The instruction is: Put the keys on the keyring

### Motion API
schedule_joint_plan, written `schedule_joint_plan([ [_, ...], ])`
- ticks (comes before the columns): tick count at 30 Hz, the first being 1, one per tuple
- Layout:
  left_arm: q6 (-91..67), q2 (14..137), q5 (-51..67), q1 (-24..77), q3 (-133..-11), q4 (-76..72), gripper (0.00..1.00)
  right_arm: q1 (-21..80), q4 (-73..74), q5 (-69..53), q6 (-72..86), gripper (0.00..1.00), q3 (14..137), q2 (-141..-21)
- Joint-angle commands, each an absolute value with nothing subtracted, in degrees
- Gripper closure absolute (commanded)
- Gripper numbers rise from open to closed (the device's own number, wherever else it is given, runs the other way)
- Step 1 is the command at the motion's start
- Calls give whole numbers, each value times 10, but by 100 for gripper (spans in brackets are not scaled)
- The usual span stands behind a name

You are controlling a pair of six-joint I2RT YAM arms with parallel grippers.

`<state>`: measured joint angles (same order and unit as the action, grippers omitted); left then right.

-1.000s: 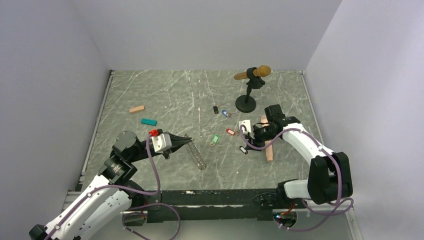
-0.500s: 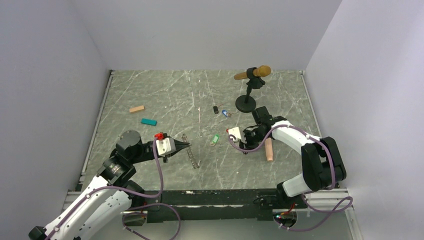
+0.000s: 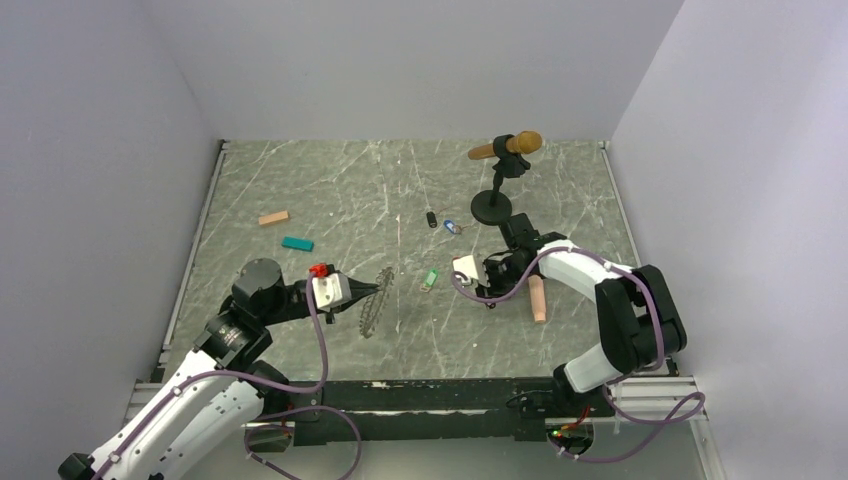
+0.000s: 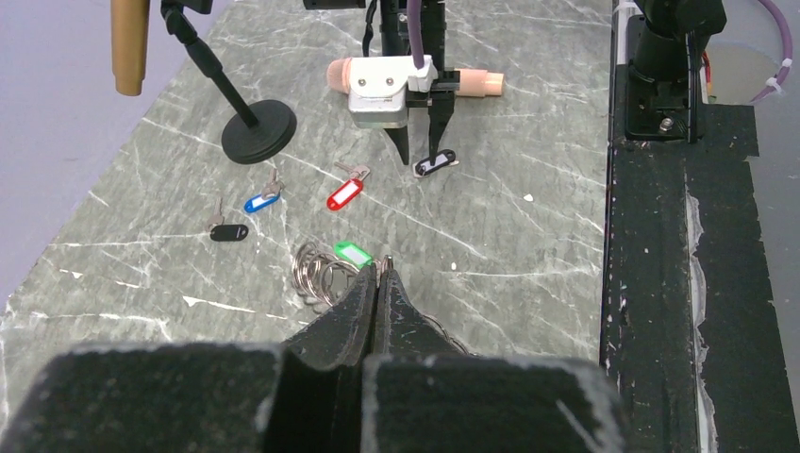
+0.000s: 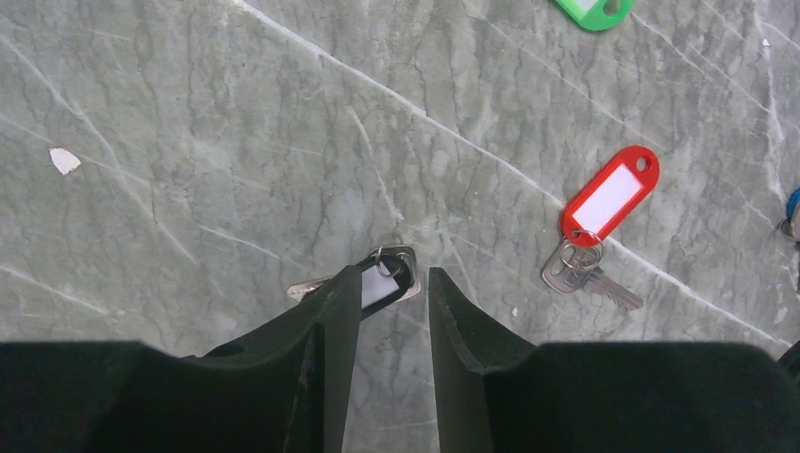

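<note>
Since approx. 1 sec ago the right hand [image 5: 394, 283] slid left & narrowed, jaws still apart astride the black-tagged key [image 5: 382, 286] on the worktop [image 3: 300, 190] centre-right, while the left hand [image 4: 380, 274], clamped on the keyring [image 3: 376, 302], tipped it up near-centre, so pickup looks imminent.

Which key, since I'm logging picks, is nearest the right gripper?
The white-labelled black-tagged key, at the right gripper; the red-tagged key lies aside.
</note>
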<state>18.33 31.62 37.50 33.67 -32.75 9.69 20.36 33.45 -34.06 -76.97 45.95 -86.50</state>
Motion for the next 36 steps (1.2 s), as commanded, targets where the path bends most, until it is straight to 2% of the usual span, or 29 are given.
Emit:
schedule_joint_plan([
  [1, 191, 317, 393, 332, -352, 74, 100, 209, 322, -334, -781, 65, 481, -877],
  [36, 189, 322, 407, 327, -353, 71, 100, 216, 319, -332, -753, 79, 492, -897],
])
